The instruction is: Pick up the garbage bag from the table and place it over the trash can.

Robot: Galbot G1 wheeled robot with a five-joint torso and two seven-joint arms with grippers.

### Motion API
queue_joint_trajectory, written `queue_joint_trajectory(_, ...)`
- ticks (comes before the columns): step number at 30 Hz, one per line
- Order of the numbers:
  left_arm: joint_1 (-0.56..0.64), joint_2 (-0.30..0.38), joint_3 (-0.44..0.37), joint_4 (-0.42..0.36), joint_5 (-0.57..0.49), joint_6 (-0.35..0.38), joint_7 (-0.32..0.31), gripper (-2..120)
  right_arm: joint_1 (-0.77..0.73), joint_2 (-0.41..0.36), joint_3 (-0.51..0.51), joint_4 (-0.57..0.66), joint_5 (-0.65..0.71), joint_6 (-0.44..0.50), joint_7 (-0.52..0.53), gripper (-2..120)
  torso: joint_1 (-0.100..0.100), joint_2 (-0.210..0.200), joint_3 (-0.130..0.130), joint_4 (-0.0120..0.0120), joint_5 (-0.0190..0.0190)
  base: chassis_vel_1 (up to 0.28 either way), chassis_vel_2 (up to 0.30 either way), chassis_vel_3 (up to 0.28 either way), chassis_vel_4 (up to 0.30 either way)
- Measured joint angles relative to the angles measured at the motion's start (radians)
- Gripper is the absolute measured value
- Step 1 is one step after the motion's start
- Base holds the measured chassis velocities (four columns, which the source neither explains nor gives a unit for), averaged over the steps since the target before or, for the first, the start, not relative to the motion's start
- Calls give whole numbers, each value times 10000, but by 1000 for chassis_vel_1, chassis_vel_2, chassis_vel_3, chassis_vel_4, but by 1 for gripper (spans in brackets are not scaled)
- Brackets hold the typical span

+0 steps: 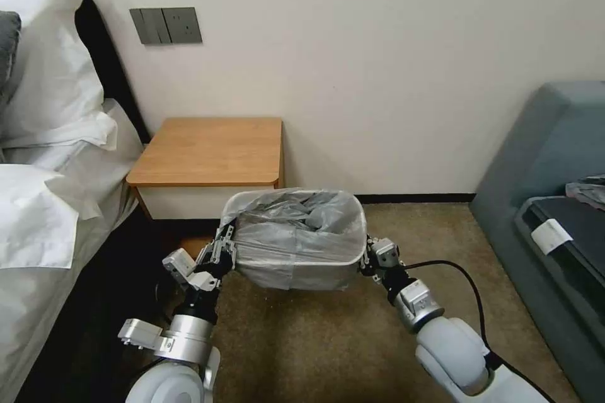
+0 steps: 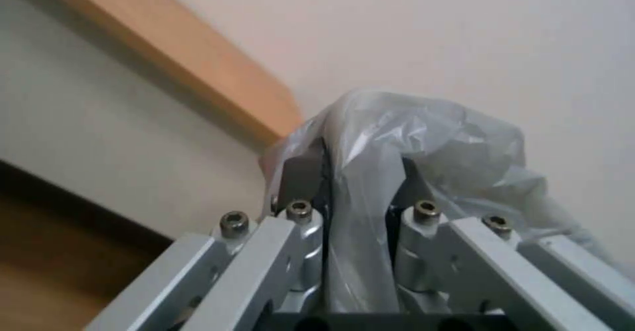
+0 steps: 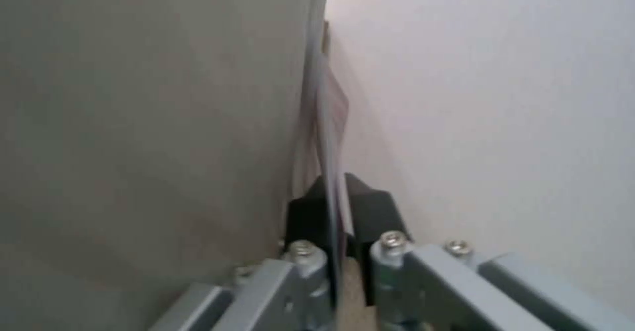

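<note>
The garbage bag (image 1: 296,233) drapes the trash can (image 1: 328,274), pinched between left end effector (image 1: 225,245) and right end effector (image 1: 367,256).

A plain cream wall (image 1: 391,63) carries a grey switch panel (image 1: 166,26); beige carpet (image 1: 328,340), white-pillowed bed (image 1: 44,201) left, blue-grey sofa (image 1: 554,157) right.

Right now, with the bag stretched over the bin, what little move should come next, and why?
Probably open only the right pincer: the bag already drapes over the bin's rim, while the left pincer and right pincer each pinch its edge at opposite sides.
</note>
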Motion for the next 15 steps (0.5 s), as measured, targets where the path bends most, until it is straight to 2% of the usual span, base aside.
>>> queue_joint_trajectory(2, -102, -47, -141, 2, 290, 296, -550, 7, -365, -46, 64, 302, -464, 147, -76, 18, 0, 0, 0, 0, 0, 0, 0, 0, 0)
queue_joint_trajectory(4, -120, -70, -193, -3, 361, 384, -693, 7, -448, -71, 91, 370, -629, 174, -153, 21, 0, 0, 0, -1, 0, 0, 0, 0, 0)
queue_joint_trajectory(6, -132, -131, -326, -68, 549, 674, -1140, 7, -703, -179, 221, 584, -1309, 243, -541, 32, 0, 0, 0, 3, 0, 0, 0, 0, 0)
queue_joint_trajectory(8, -151, -133, -358, -78, 582, 779, -1290, 7, -817, -202, 295, 635, -1504, 302, -653, 36, 0, 0, 0, 2, 1, 0, 0, 0, 0)
queue_joint_trajectory(10, -221, -128, -388, -85, 717, 1114, -1721, 7, -1225, -253, 644, 818, -1925, 562, -927, 47, 0, 0, 0, 1, 0, 0, 0, 0, 0)
queue_joint_trajectory(15, -267, -93, -376, -15, 1126, 1427, -2344, 7, -1882, -264, 1250, 1266, -2088, 847, -1227, 59, 0, 0, 0, 0, 2, 0, 0, 0, 0)
